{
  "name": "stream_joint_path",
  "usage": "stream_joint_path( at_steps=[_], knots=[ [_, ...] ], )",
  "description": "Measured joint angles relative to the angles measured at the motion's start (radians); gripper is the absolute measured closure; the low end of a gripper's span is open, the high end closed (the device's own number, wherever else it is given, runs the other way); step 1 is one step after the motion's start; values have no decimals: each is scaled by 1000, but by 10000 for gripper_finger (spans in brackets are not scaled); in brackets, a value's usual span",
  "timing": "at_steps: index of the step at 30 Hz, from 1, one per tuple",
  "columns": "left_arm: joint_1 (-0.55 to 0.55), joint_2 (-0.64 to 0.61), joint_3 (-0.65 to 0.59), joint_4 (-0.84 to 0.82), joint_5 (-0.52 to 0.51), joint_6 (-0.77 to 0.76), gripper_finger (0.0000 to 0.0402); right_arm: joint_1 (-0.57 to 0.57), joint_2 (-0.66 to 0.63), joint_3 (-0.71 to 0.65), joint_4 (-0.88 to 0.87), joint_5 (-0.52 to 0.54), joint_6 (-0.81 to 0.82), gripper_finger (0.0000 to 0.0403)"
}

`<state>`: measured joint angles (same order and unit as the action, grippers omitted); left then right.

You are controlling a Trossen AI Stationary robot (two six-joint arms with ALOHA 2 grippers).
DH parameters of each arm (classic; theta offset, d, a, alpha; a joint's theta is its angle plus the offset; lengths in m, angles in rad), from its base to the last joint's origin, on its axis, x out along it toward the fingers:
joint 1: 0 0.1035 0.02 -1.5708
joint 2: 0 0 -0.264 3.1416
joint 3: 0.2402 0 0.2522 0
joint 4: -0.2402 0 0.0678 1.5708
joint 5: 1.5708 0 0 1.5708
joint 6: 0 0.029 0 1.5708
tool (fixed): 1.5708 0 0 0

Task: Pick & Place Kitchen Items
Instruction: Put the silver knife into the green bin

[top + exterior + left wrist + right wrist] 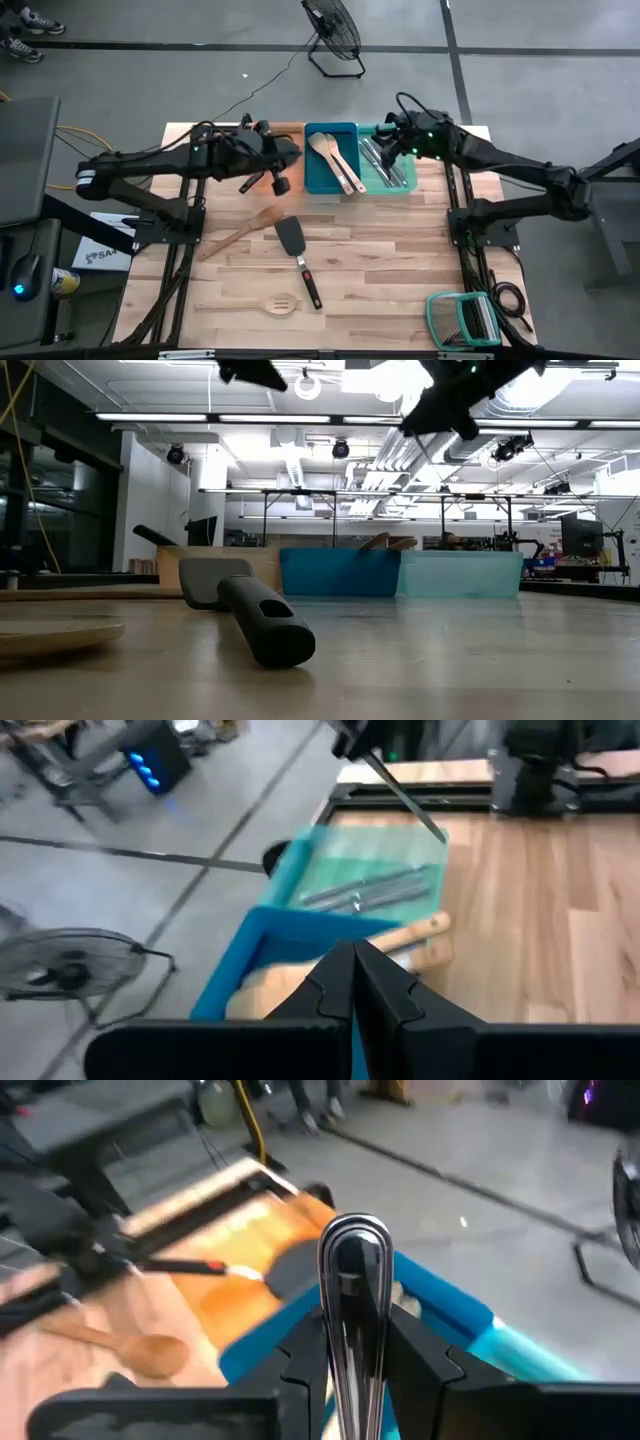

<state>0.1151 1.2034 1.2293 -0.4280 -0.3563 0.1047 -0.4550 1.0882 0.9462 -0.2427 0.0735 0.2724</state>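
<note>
Silver cutlery piece [352,1270] sits clamped in the right gripper [352,1340] above the teal tray [395,172]; released off-centre, it could clip the rim and skip onto the table [400,260]. Left gripper [355,982], jaws together and empty, hangs just left of the blue tray [328,180]. Black spatula [298,258] and wooden spoon [275,304] lie unsorted, well clear
</note>
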Motion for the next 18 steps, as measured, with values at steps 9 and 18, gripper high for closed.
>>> stream_joint_path(
  at_steps=[9, 18],
  knots=[
    [172, -213, -342, 349, 272, -9, 401, -76, 195, 235, -285, 9, 14, 333],
    [280, -377, -563, 540, 435, -62, 402, -163, 404, 379, -500, 1, 23, 333]
  ],
)
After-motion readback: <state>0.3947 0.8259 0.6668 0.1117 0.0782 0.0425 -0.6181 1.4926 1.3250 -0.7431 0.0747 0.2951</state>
